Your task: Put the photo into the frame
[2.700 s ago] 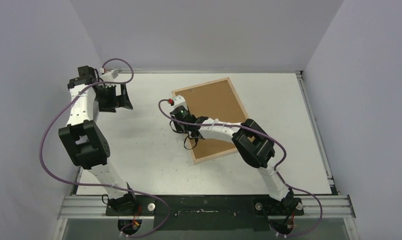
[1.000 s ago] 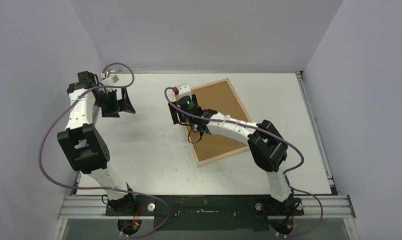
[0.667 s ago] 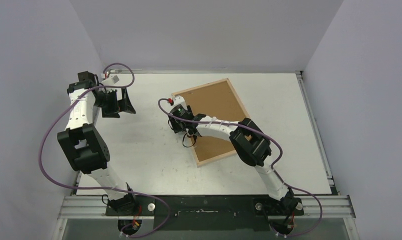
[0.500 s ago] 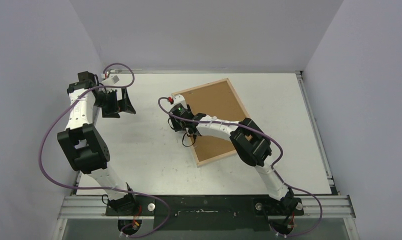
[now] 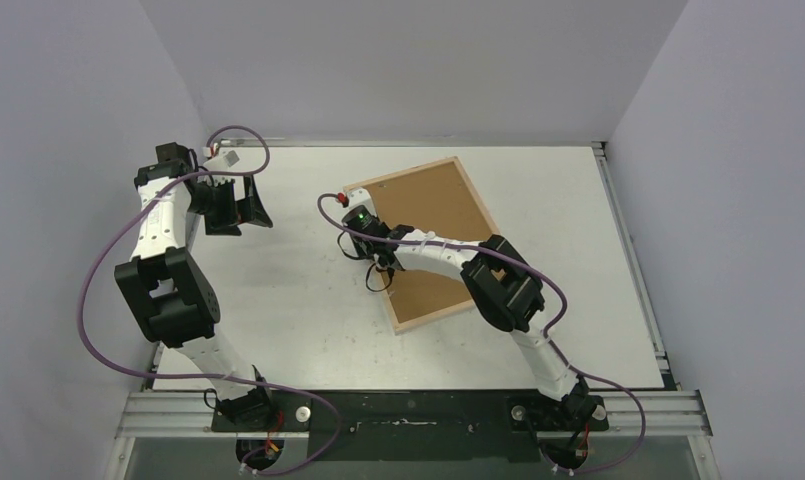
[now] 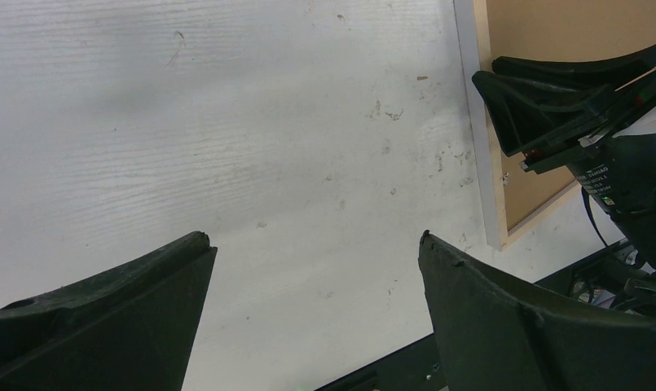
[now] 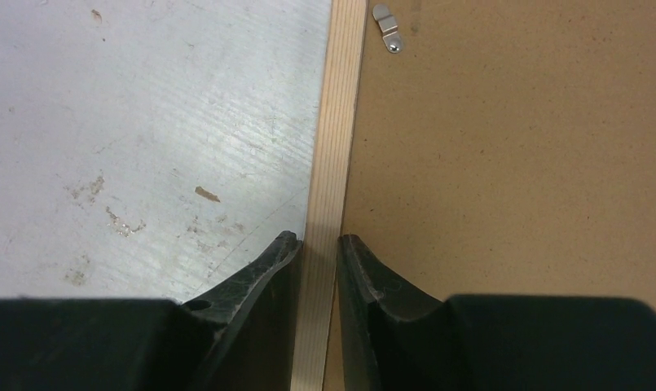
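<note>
right tool (image 7: 318, 244) pinching frame (image 7: 338, 122) slat on its left-edge side; frame lies back-up at far centre of surface (image 7: 145, 122), backing panel (image 7: 512, 163) in it. left tool (image 6: 312, 237) spread, far-left. photo not visible. Risk: thin-slat pinch slips, frame skews

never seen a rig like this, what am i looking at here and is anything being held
These are two robot arms bolted at the near edge of a white table. The wide picture looks down from above and behind them; the other two come from a camera on each wrist, so the black wedges are that arm's own fingers. On the table lies a light wooden frame, back up, with a brown backing panel in it and a metal clip. No photo shows. The left gripper hangs wide open over bare table, holding nothing. The right gripper straddles the frame's slat, fingers close on both sides; whether they pinch it I cannot tell.
</note>
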`<act>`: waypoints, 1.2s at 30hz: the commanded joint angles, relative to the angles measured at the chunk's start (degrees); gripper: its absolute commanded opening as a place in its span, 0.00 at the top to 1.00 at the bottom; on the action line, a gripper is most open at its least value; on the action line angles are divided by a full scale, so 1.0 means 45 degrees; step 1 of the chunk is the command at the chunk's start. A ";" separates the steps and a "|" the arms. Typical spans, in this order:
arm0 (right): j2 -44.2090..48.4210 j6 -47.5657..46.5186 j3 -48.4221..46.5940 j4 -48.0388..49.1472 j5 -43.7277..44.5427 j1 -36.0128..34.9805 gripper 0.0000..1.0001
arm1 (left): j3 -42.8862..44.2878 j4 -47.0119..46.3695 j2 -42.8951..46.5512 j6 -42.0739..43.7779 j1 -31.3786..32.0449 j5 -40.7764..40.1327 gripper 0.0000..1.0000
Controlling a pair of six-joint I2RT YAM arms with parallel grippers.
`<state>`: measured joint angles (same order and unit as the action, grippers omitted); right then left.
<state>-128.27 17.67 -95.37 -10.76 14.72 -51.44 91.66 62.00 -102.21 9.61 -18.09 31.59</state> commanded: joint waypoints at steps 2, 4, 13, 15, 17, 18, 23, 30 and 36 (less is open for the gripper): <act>-0.0172 -0.0245 -0.0494 0.0465 0.0094 -0.0140 0.78 | 0.0379 0.0151 0.0067 0.0067 0.0021 0.0375 0.04; -0.0219 -0.0245 -0.0564 0.0413 0.0103 -0.0169 0.77 | 0.0361 0.0158 0.0072 0.0082 0.0015 0.0364 0.04; -0.0479 -0.0096 -0.0893 0.0166 0.0947 -0.0268 0.63 | 0.0328 0.0198 0.0103 0.0096 0.0018 0.0398 0.04; -0.0516 -0.0048 -0.0900 0.0211 0.0886 -0.0251 0.60 | 0.0330 0.0195 0.0111 0.0108 0.0013 0.0401 0.04; -0.0583 0.0015 -0.0933 0.0243 0.0824 -0.0234 0.59 | 0.0335 0.0196 0.0108 0.0093 0.0006 0.0400 0.04; -0.0613 0.0018 -0.0943 0.0270 0.0793 -0.0230 0.60 | 0.0323 0.0201 0.0116 0.0102 -0.0003 0.0386 0.04; -0.0457 -0.0034 -0.0609 0.0617 0.0811 -0.0266 0.75 | 0.0232 0.0188 0.0113 0.0092 -0.0004 0.0356 0.04; 0.1310 -0.2342 0.1534 0.2228 -0.0398 -0.1423 0.93 | -0.0053 -0.0051 0.0019 0.0045 0.0053 0.0311 0.04; 0.3345 -0.6314 0.4292 0.2848 -0.1776 -0.3257 0.95 | -0.0767 -0.0594 -0.0203 -0.0119 0.0379 0.0245 0.04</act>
<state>-121.67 3.09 -81.17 -1.37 14.50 -59.20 90.02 61.76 -102.24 9.41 -17.61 31.73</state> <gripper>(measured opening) 0.209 0.964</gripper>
